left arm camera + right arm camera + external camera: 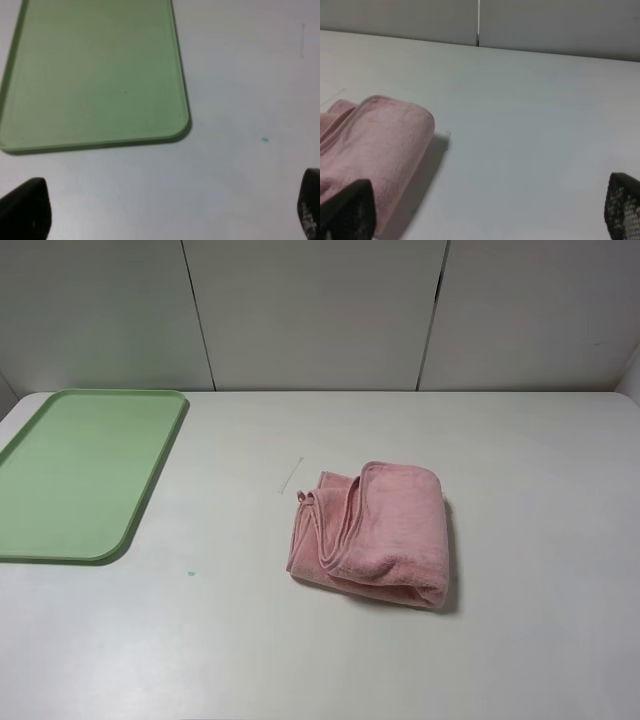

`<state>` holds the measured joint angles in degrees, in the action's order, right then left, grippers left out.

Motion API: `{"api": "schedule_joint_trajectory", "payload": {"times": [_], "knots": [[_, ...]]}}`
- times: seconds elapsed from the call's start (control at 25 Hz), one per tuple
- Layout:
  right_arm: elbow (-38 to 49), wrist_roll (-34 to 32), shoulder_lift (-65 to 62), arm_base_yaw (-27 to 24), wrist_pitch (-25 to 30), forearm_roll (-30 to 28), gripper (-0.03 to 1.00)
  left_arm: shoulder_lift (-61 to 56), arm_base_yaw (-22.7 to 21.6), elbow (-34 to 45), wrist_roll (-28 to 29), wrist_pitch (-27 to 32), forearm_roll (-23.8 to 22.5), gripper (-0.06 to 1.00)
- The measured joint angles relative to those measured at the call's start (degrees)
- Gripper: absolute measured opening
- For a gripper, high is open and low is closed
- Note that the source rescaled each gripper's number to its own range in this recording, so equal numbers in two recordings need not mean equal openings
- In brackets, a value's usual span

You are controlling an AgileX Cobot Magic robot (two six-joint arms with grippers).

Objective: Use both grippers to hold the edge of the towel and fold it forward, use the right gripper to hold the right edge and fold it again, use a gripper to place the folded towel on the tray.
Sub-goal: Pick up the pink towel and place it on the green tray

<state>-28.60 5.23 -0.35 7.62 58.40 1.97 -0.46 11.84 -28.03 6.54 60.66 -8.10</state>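
The pink towel lies bunched in loose folds near the middle of the white table, its hemmed edge curving along its left side. The pale green tray lies flat at the far left, with nothing on it. Neither gripper appears in the exterior high view. In the left wrist view my left gripper is open above bare table, just short of the tray's near corner. In the right wrist view my right gripper is open, with one black fingertip beside the towel and nothing held.
A small green speck marks the table between tray and towel. A thin faint line lies just behind the towel. Pale wall panels close off the table's back edge.
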Motion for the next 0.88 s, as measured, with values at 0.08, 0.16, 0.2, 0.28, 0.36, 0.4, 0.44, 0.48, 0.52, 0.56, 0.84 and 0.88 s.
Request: {"api": "schedule_joint_trajectory", "payload": {"times": [0.08, 0.16, 0.2, 0.28, 0.36, 0.4, 0.44, 0.48, 0.52, 0.56, 0.84, 0.88], "knots": [[0.0, 0.0, 0.0, 0.0, 0.0, 0.0, 1.00, 0.0, 0.0, 0.0, 0.0, 0.0, 0.0, 0.99], [0.0, 0.0, 0.0, 0.0, 0.0, 0.0, 1.00, 0.0, 0.0, 0.0, 0.0, 0.0, 0.0, 0.99], [0.0, 0.0, 0.0, 0.0, 0.0, 0.0, 1.00, 0.0, 0.0, 0.0, 0.0, 0.0, 0.0, 0.99], [0.0, 0.0, 0.0, 0.0, 0.0, 0.0, 1.00, 0.0, 0.0, 0.0, 0.0, 0.0, 0.0, 0.99], [0.0, 0.0, 0.0, 0.0, 0.0, 0.0, 1.00, 0.0, 0.0, 0.0, 0.0, 0.0, 0.0, 0.99], [0.0, 0.0, 0.0, 0.0, 0.0, 0.0, 1.00, 0.0, 0.0, 0.0, 0.0, 0.0, 0.0, 0.99], [0.0, 0.0, 0.0, 0.0, 0.0, 0.0, 1.00, 0.0, 0.0, 0.0, 0.0, 0.0, 0.0, 0.99], [0.0, 0.0, 0.0, 0.0, 0.0, 0.0, 1.00, 0.0, 0.0, 0.0, 0.0, 0.0, 0.2, 0.99], [0.0, 0.0, 0.0, 0.0, 0.0, 0.0, 1.00, 0.0, 0.0, 0.0, 0.0, 0.0, 0.5, 0.99], [0.0, 0.0, 0.0, 0.0, 0.0, 0.0, 1.00, 0.0, 0.0, 0.0, 0.0, 0.0, 1.0, 0.99], [0.0, 0.0, 0.0, 0.0, 0.0, 0.0, 1.00, 0.7, 0.0, 0.0, 1.5, 0.0, 4.3, 0.99], [0.0, 0.0, 0.0, 0.0, 0.0, 0.0, 1.00, 1.8, 0.0, 0.0, 1.8, 0.0, 5.1, 0.99]]}}
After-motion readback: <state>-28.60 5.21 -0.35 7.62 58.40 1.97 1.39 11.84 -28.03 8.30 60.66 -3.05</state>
